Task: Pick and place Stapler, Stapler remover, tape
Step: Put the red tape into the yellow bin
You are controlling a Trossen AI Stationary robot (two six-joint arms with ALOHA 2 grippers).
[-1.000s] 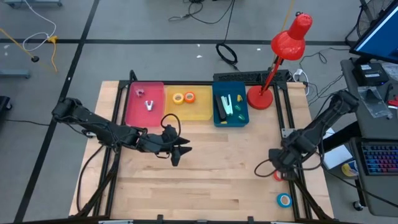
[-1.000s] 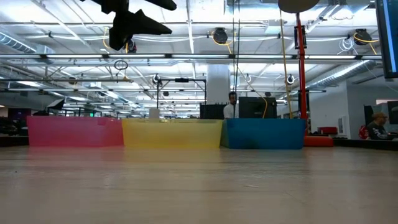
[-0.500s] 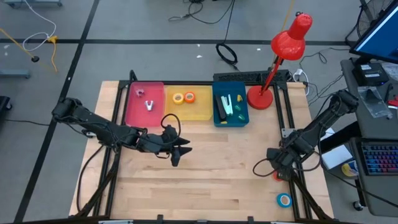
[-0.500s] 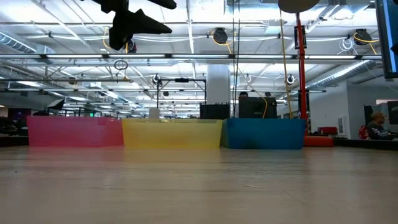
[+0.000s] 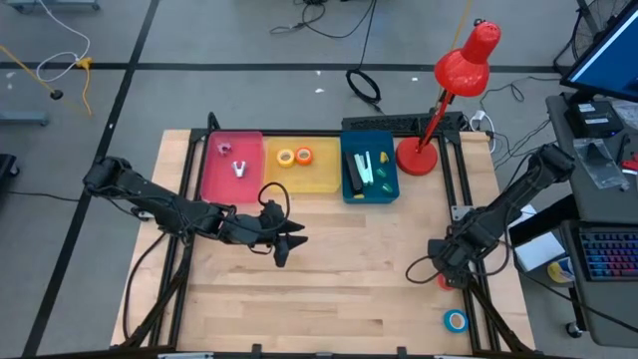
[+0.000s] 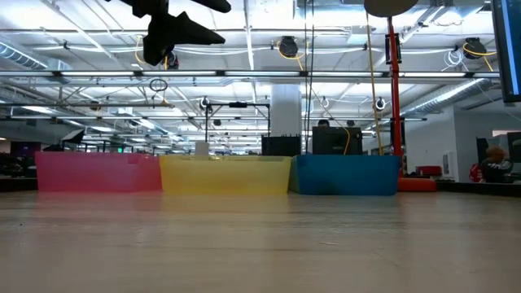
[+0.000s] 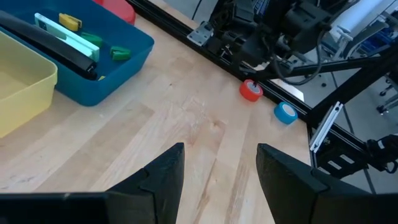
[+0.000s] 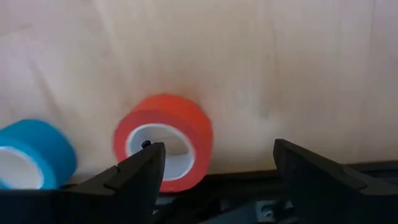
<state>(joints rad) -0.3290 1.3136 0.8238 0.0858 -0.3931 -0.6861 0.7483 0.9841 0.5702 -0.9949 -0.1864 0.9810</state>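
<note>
1. Red tape roll [image 8: 163,149] lying flat at right table edge, touching the frame rail; blue roll [image 8: 32,152] just beside, nearer the front corner.
2. Right gripper [image 5: 446,269] low over red roll, fingers spread wide, nothing held.
3. Left gripper [image 5: 283,242] hovering mid-table, fingers partly apart, empty.
4. Likely light, stiff ring, smooth sides; best pinched across outer wall, or one finger through the hole.
5. Tight spot: rail [image 7: 328,127] hard against the roll, little room for the outer finger; risk of nudging it off the edge.
6. Open wood toward table centre; yellow bin [image 5: 303,170] with yellow and orange rolls well apart, path unobstructed.
</note>
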